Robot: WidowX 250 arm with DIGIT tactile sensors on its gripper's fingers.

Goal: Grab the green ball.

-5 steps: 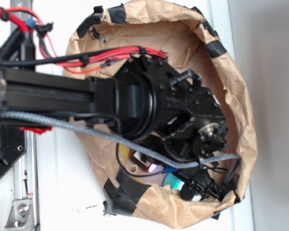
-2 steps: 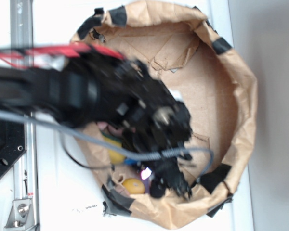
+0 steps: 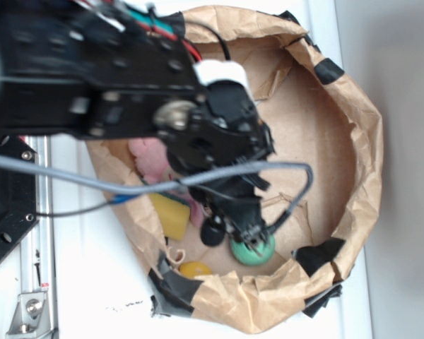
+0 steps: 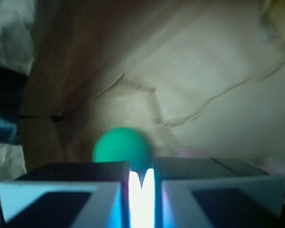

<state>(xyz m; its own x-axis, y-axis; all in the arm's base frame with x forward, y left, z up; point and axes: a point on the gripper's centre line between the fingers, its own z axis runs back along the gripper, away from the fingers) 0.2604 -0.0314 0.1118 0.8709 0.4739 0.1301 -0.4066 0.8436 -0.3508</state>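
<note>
The green ball (image 3: 255, 253) lies on the brown floor of the paper-walled basin, close to its near wall. My gripper (image 3: 252, 238) hangs right over the ball, and its fingertips overlap the ball's top edge in the exterior view. The wrist view is blurred. In it the green ball (image 4: 121, 146) sits just beyond and slightly left of the gripper (image 4: 141, 176). The two jaws stand close together with only a thin bright slit between them, and nothing sits in it.
The crumpled paper wall (image 3: 360, 141), patched with black tape, rings the basin. Inside, left of the gripper, are a small yellow ball (image 3: 195, 269), a yellow block (image 3: 171, 214) and a pink plush (image 3: 150, 159). A grey cable loops beside the gripper. A metal rail (image 3: 30, 296) runs along the left.
The arm has swung from over the basin's middle to its upper left, and the gripper now reaches down to the near wall. The green ball, hidden before, now shows under the fingertips.
</note>
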